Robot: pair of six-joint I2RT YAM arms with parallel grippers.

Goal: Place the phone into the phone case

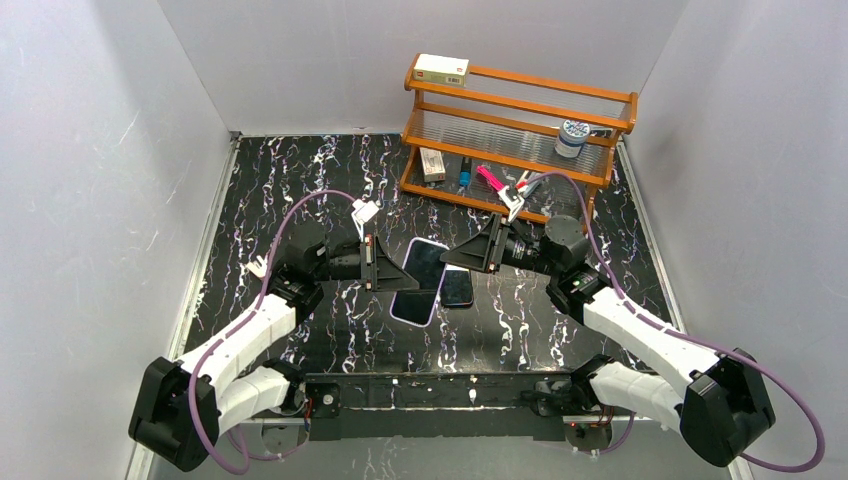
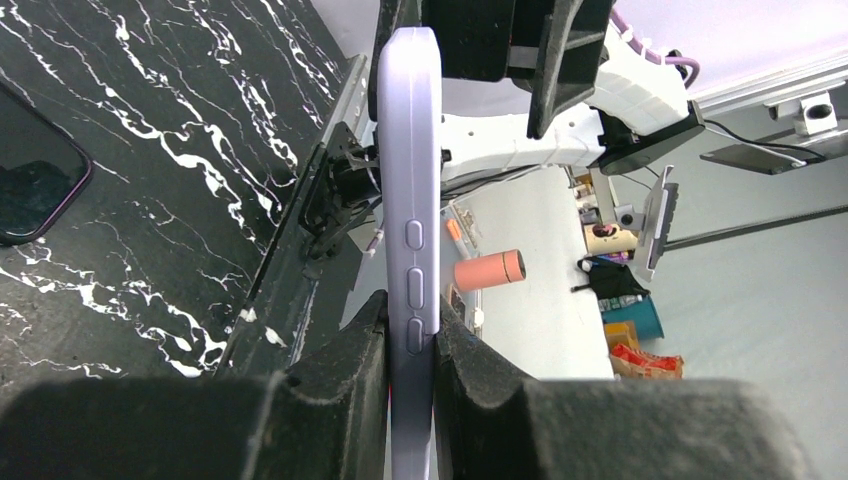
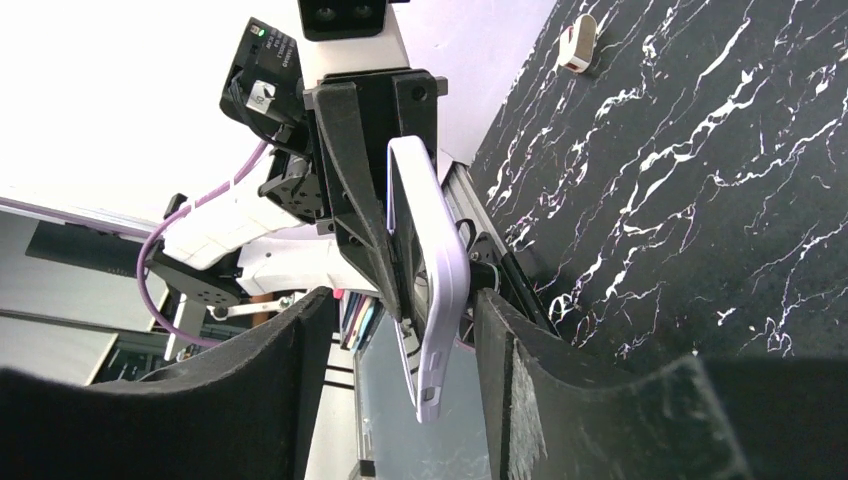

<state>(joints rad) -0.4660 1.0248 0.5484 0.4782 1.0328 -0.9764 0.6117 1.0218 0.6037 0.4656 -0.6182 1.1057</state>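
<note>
Black white-veined marble tabletop [image 1: 300, 170], grey walls [image 1: 100, 150]

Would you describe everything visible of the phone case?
The phone case is a thin, pale lavender shell with rounded corners and three raised side buttons, matte like soft plastic. The left gripper pinches one long side, holding it above the table; its other side lies between the right gripper's open fingers.

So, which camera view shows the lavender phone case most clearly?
The left wrist view: the phone case stands edge-on, close and sharp, its side buttons plain. The right wrist view shows it tilted and partly hidden. The top external view shows it small, its colour barely visible.
</note>
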